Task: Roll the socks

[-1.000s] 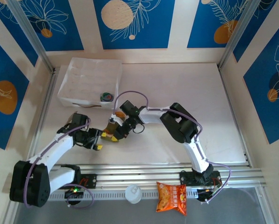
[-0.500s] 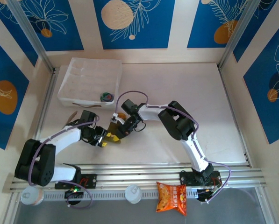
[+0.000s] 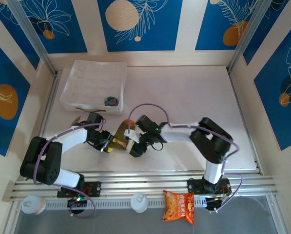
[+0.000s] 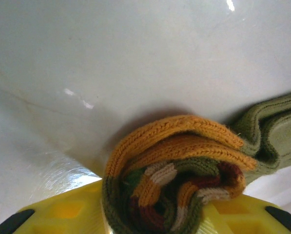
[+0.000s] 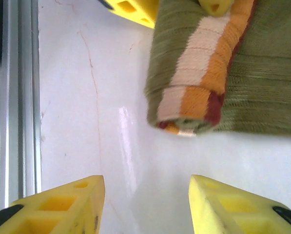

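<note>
Olive-brown sock (image 5: 267, 73) with orange, cream, maroon stripes, yellow fingers (image 5: 62, 207)

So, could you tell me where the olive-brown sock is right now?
The olive-brown sock lies left of centre in the top view, near the white tray, held by the left gripper, beside the right gripper.

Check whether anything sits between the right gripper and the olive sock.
Nothing visible does. Bare table lies between the open right gripper and the rolled end of the olive sock. The left gripper clamps that sock at its far side.
</note>
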